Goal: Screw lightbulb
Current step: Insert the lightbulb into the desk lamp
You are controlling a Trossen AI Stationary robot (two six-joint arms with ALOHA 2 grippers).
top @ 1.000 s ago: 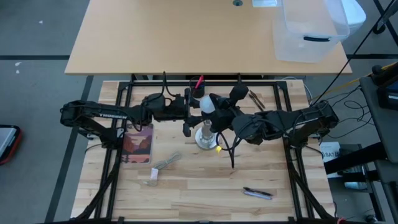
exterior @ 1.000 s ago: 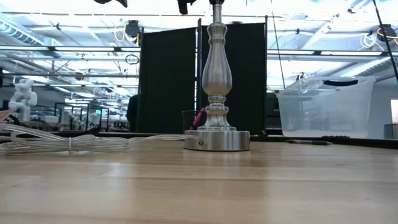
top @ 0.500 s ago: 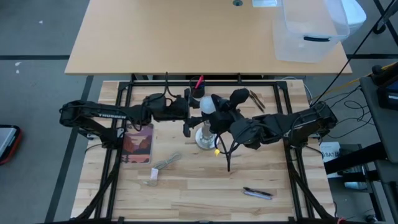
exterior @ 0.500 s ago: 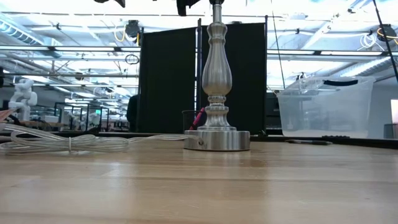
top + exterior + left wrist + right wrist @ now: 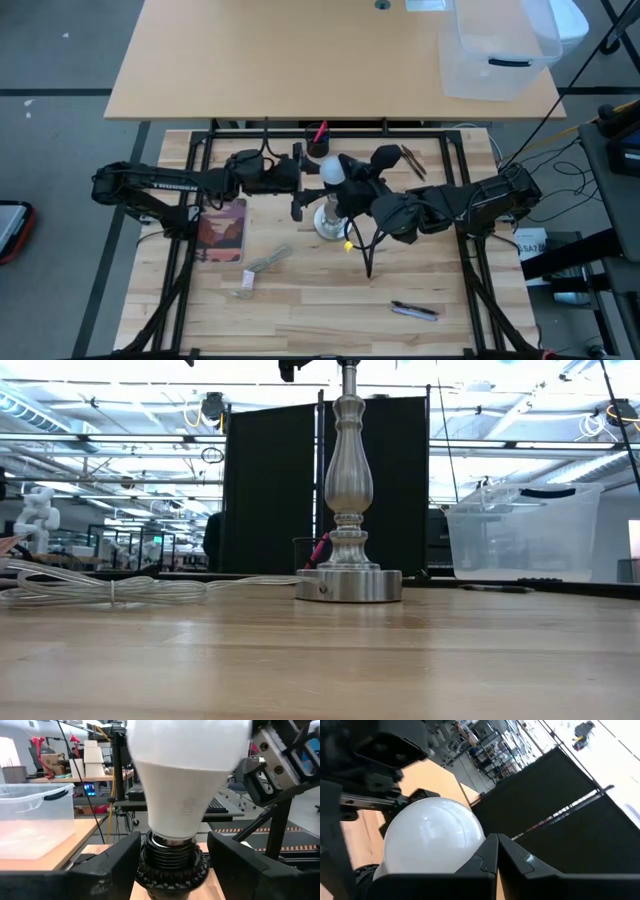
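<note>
**Bulb sits in the socket, ready for more turns**

The left gripper (image 5: 300, 180) is at the left side of the bulb (image 5: 333, 169), near the middle of the table (image 5: 300, 300). Its fingers (image 5: 115, 865) stand apart on either side of the socket (image 5: 172, 867). They do not seem to touch the bulb. The bulb stands upright on top of the stand (image 5: 348, 500), with its screw base partly down in the socket.

The right gripper (image 5: 358, 185) is at the right side of the bulb. Its fingers (image 5: 485, 865) are pressed shut, tips together, right beside the globe.

I think the screwing step is under way. The threads still show, so the bulb likely needs more turns. Next, a gripper has to close softly on the glass and twist it straight, or the bulb may tilt or jam.

The high view shows both arms meeting at the bulb. The low view shows only the stand's post and round foot, plus a white cord (image 5: 110, 588) lying near the left edge. Only the left wrist view shows the threads in the socket.
</note>
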